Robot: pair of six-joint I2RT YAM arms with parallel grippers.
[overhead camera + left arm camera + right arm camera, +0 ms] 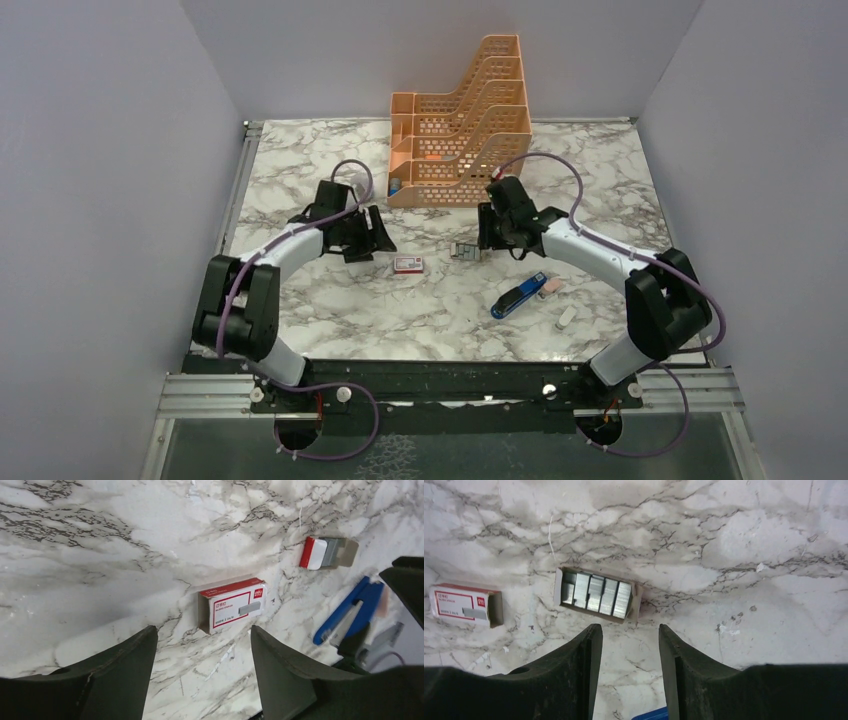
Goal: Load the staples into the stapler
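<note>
The staples sit as metal strips in a small open cardboard tray (596,595) on the marble, also seen as tray (465,251) and tray (327,553). Their red-and-white box (408,265) lies apart to the left; box (235,605) and box (466,605) show in both wrist views. The blue stapler (519,296) lies flat nearer the arms, right of centre; stapler (350,612) is partly hidden by dark parts. My left gripper (202,640) hangs open just short of the box. My right gripper (629,632) is open just short of the tray. Neither holds anything.
An orange tiered file organiser (465,130) stands at the back centre. A small pink block (551,288) lies against the stapler's right side, and a small white oblong piece (566,318) lies nearer the front edge. Grey walls close off left, right and rear.
</note>
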